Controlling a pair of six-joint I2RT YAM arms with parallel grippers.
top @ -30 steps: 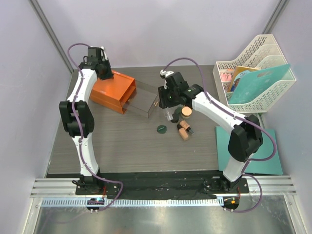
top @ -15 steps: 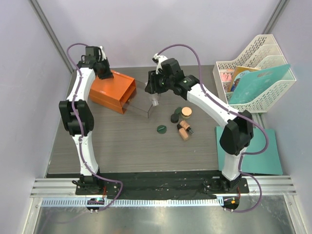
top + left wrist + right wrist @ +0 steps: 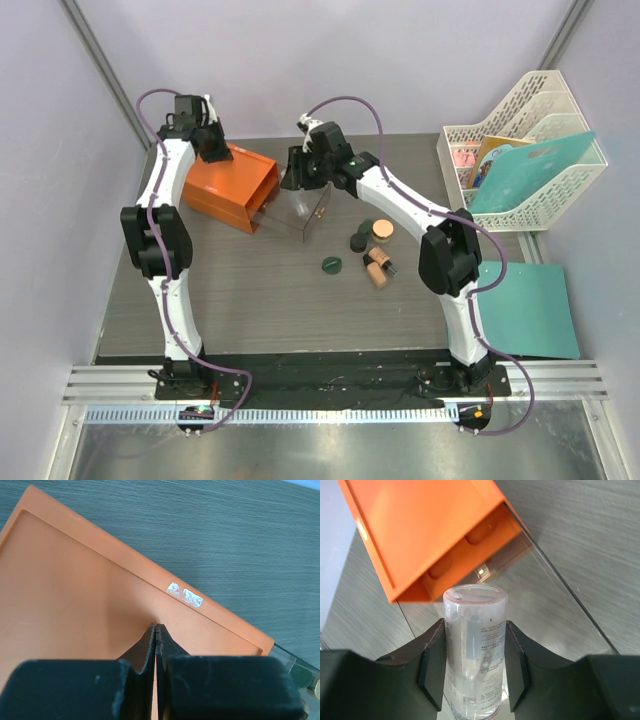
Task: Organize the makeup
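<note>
My right gripper (image 3: 474, 655) is shut on a clear tube (image 3: 474, 645) and holds it over the clear pulled-out drawer (image 3: 300, 212) of the orange drawer box (image 3: 228, 188). In the top view this gripper (image 3: 298, 180) hangs above the drawer's outer end. My left gripper (image 3: 156, 628) is shut and empty, its tips pressed on the orange box top (image 3: 75, 595). On the table lie a flat dark green disc (image 3: 332, 265), a dark green jar (image 3: 361, 235), a tan-lidded jar (image 3: 382, 231) and tan-and-black cylinders (image 3: 377, 266).
A white file rack (image 3: 525, 150) with teal folders stands at the back right. A teal mat (image 3: 525, 310) lies at the right front. The clear drawer's wall (image 3: 570, 600) runs to the right of the tube.
My right gripper has carried the clear tube left and back, from above the makeup pile to over the open drawer. The left gripper has stayed on the orange box.
</note>
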